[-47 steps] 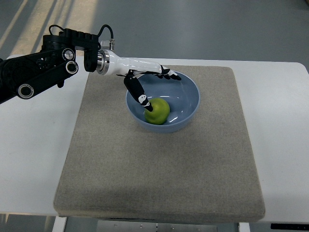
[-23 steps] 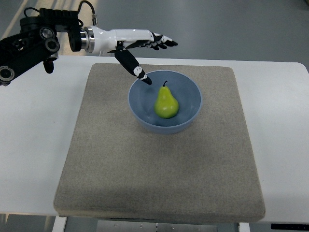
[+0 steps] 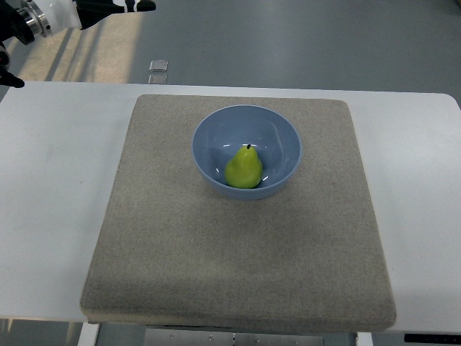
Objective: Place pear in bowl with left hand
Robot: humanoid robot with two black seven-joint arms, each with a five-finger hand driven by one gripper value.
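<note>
Caught the pear lying inside the blue bowl, low against the wall toward 7 o'clock of the basin, stem aimed at 12 o'clock, green skin unmarked as far as visible. Found the bowl itself upright on the grey mat, a little toward 12 o'clock from the mat's middle, mat in turn spread over the white table. Spotted the left hand far out at the 10 o'clock corner of the frame, well apart from bowl and mat, dark fingers stretched out flat and gripping nothing, though largely cut off by the frame's upper edge. Saw no right hand anywhere. Judged the placing itself as good as done, with only the clearing away left to finish. Called, on that reading, for a high and wide path for the arm, clear of the table's 10 o'clock corner and never back across the bowl's rim. Needed no second touch on the fruit: looked steady enough, propped on the curved wall, yet likely to roll under any knock to the bowl or tug on the mat. Favoured slack, open fingers all the way to rest, and a last look to confirm pear inside, bowl unmoved.
</note>
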